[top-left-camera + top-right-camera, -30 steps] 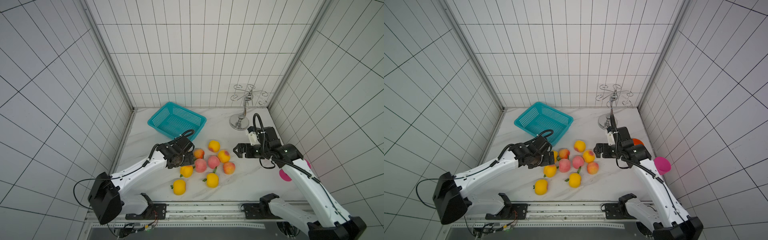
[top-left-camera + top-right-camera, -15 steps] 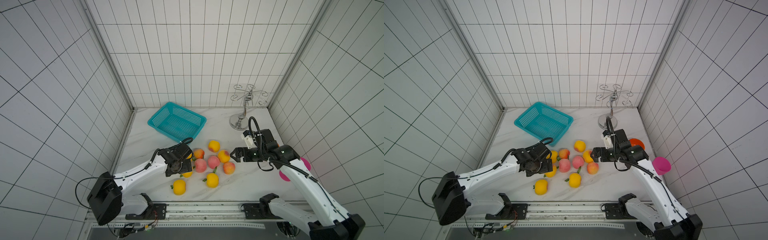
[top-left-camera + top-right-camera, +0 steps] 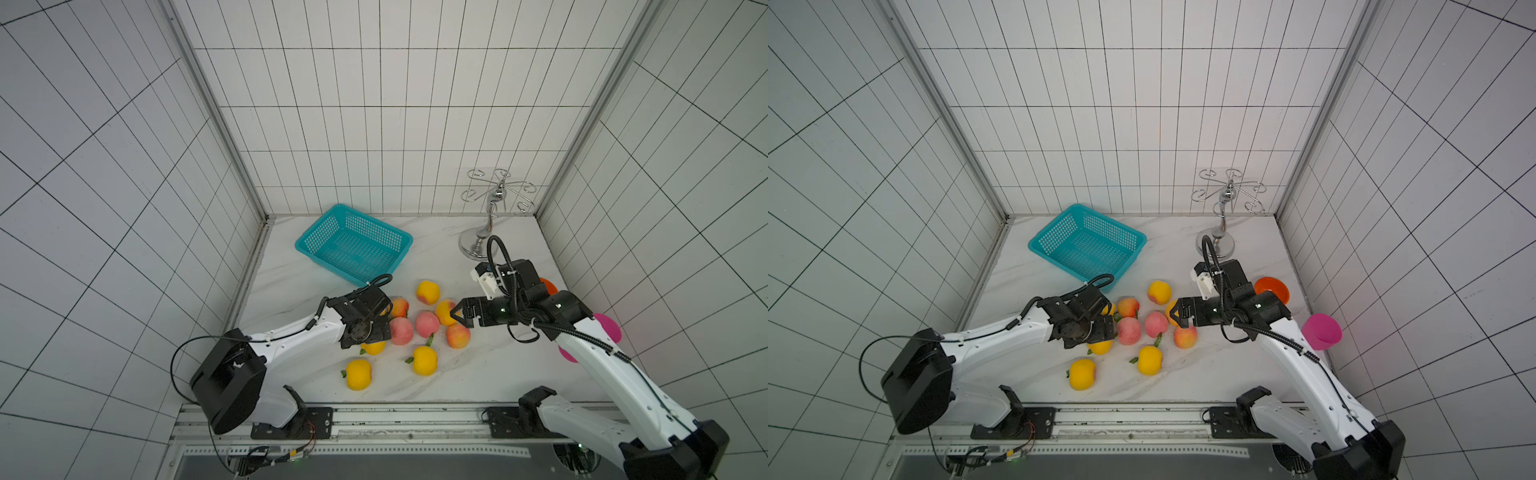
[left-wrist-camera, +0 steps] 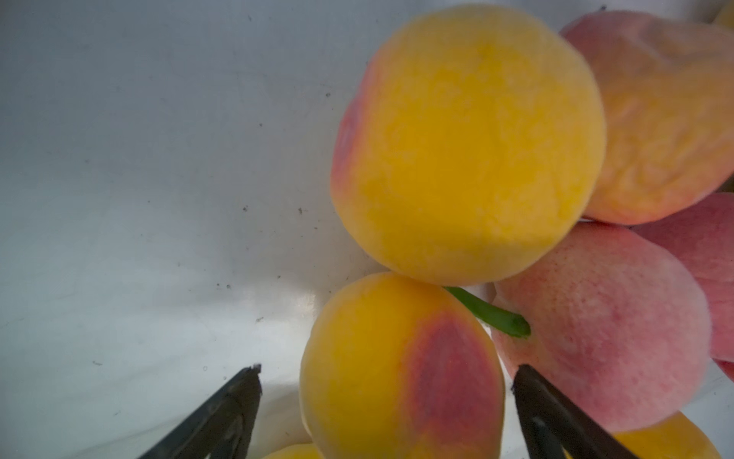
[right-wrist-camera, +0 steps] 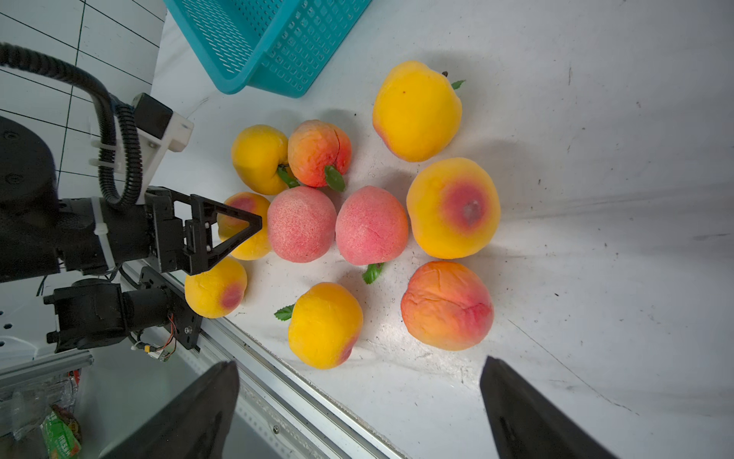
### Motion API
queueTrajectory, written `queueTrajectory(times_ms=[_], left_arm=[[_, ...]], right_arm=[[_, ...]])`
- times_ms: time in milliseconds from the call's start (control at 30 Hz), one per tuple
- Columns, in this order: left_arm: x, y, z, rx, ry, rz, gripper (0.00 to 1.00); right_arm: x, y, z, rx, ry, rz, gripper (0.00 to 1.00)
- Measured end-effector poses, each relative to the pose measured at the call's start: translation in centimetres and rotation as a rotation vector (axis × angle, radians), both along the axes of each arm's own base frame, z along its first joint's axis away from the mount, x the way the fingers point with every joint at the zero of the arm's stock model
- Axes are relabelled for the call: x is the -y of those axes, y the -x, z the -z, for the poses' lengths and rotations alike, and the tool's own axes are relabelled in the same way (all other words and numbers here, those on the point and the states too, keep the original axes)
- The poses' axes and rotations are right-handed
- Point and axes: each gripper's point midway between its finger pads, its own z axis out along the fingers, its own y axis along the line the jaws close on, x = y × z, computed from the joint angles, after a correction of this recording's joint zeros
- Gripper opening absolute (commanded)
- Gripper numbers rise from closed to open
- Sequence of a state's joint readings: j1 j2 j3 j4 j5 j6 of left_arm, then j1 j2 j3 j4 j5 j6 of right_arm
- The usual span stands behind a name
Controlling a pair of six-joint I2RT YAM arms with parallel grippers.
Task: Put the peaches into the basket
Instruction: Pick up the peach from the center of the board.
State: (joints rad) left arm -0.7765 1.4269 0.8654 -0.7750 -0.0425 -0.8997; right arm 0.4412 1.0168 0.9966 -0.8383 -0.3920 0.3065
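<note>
White tiled walls [image 3: 374, 104] on three sides, white marbled counter [image 3: 490, 374] underneath. All ten peaches [image 3: 427, 324] are out on the counter, bunched mid-counter toward the front edge. They're well outside the teal basket [image 3: 322, 235], which sits near the back-left corner.

The left gripper [image 4: 387, 371] hangs over the cluster's left side with its jaws spread. A blushed yellow peach [image 4: 369, 349] sits between them, a clear gap on one side, so nothing is clamped. A pink peach [image 4: 603, 330] lies just beside the other finger.

The right gripper [image 3: 458, 318] is also wide apart and carrying nothing, its tips just beside the fruit on the cluster's right side.

Further out there's a chrome cup stand [image 3: 484, 232] by the back-right corner, then an orange bowl [image 3: 1271, 289] and a pink cup [image 3: 1321, 330] along the right edge.

The only print is on a green-and-red wrapper [image 5: 59, 435] below the front rail, too blurred to read.

Since a second ago the left gripper has come down over the cluster, to that yellow peach. The right gripper has pushed in from the right to the cluster. The peaches themselves haven't budged.
</note>
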Motion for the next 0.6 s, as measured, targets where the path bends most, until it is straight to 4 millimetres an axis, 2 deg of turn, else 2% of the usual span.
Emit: queueTrajectory(times_ms=[133,233,533,600], left_arm=[[0.2,-0.1,0.7,-0.008,-0.010,0.014,0.97],[0.2,-0.1,1.2,-0.017,-0.021,0.023,0.92],[0.2,-0.2,1.6,-0.019,-0.031,0.035,0.63],[0.2,-0.3,1.6,-0.018,-0.033,0.033,0.60]], right_arm=[[-0.1,-0.2,-0.1,0.005,-0.006,0.004,0.99],[-0.2,-0.3,-0.1,0.004,-0.009,0.005,0.99],[-0.3,-0.5,0.3,-0.009,-0.003,0.004,0.99],[-0.3,-0.5,0.3,-0.010,-0.003,0.004,0.99]])
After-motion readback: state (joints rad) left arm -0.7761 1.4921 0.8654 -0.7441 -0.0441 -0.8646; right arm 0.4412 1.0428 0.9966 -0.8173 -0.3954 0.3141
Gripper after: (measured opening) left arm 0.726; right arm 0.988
